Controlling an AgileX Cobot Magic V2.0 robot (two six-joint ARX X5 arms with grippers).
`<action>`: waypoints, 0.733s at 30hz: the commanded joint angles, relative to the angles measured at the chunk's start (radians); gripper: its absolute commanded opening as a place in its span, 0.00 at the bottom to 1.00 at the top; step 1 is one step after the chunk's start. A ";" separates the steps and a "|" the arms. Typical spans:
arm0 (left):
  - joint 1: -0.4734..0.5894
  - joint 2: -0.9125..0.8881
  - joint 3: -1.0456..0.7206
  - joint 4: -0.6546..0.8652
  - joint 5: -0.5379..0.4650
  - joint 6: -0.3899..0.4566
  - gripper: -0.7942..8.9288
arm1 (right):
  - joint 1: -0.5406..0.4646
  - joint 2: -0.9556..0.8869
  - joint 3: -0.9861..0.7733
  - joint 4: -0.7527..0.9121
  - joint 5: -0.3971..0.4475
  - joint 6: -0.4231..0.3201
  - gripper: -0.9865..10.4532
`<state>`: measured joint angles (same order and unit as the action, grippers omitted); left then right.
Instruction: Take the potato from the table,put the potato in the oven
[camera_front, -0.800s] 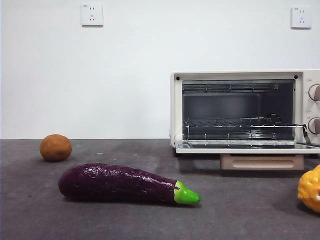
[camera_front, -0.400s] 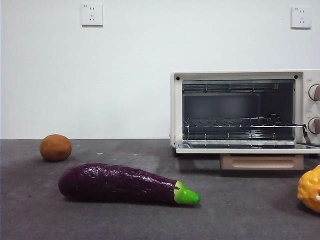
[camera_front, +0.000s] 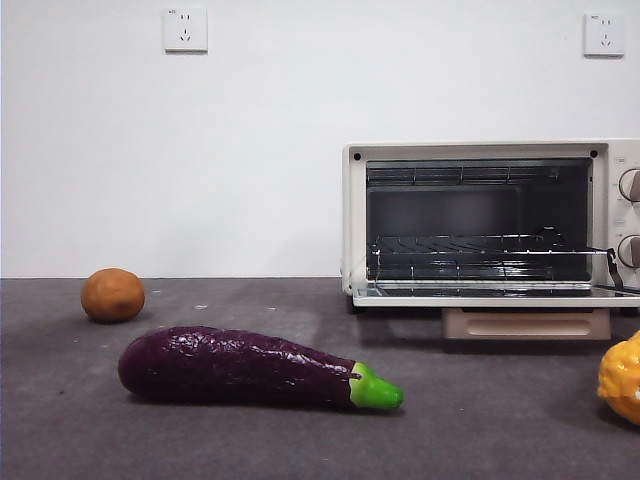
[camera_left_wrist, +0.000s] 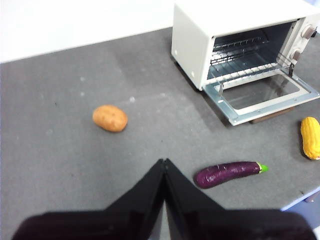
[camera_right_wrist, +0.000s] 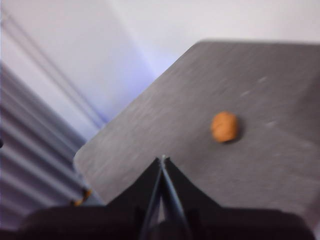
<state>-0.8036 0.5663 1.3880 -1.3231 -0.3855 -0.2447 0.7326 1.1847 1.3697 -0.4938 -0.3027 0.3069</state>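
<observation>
Potato (camera_front: 112, 295) lay alone near the table's (camera_front: 300, 440) back edge, apart from the open oven (camera_front: 480, 225). Left gripper (camera_left_wrist: 164, 162) and right gripper (camera_right_wrist: 162, 160) hung pinched closed, empty.

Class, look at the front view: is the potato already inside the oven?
No: the potato lies on the table, well to the side of the open oven, whose rack is bare.

Eggplant (camera_front: 258, 368) lies in front of potato (camera_front: 112, 295) and open oven (camera_front: 480, 225)
</observation>
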 joint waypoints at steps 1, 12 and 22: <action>-0.001 -0.050 -0.043 0.006 -0.001 -0.037 0.07 | 0.058 0.083 0.013 0.032 0.006 0.005 0.09; -0.001 -0.158 -0.197 0.006 -0.005 -0.062 0.07 | 0.126 0.516 0.415 -0.184 0.048 -0.080 0.09; -0.001 -0.235 -0.271 0.006 -0.005 -0.078 0.08 | 0.126 0.988 1.022 -0.346 0.099 -0.103 0.09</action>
<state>-0.8036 0.3397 1.1210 -1.3228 -0.3874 -0.3153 0.8555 2.1517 2.3764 -0.8413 -0.2058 0.2134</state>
